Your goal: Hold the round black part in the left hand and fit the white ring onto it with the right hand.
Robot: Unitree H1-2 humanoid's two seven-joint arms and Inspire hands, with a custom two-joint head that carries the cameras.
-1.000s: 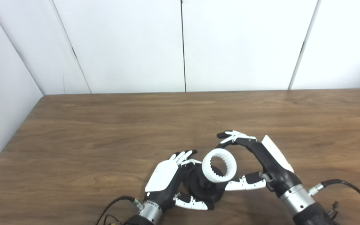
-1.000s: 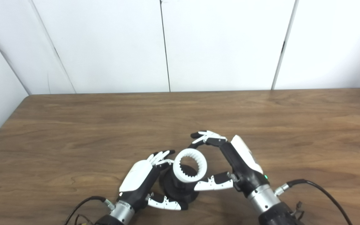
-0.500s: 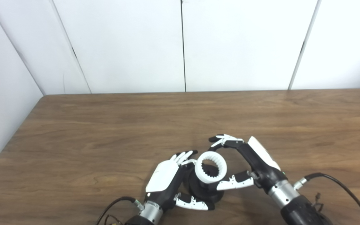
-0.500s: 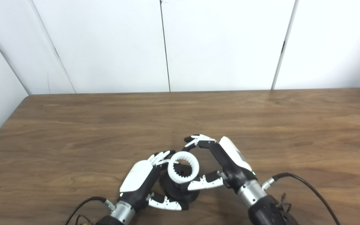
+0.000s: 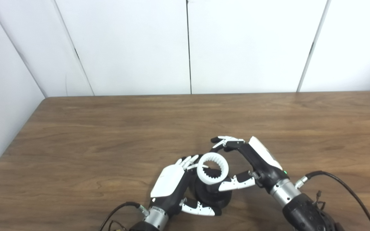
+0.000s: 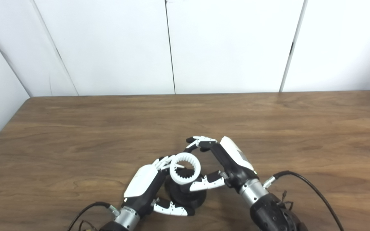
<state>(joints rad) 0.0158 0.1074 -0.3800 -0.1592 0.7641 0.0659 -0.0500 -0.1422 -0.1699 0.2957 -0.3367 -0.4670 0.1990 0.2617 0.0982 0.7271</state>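
- My left hand cups the round black part low on the desk, fingers curled round its far left side and thumb wrapped under its near edge, holding it.
- My right hand pinches the white ring: fingers arched over the far rim, thumb pressed to the near right rim.
- The ring, toothed on its inside, hangs directly above the black part's raised centre, its opening facing up and tipped a little toward me; the dark hub shows through the hole.
- The ring's left rim sits right against my left fingertips; I cannot tell whether they touch.
- I judge the ring not yet seated: it looks lifted off the black base, which spreads wider below it.
- The move ahead turns on one line, ring axis over hub axis; the way lies straight down, after levelling the tilt so the teeth meet squarely.
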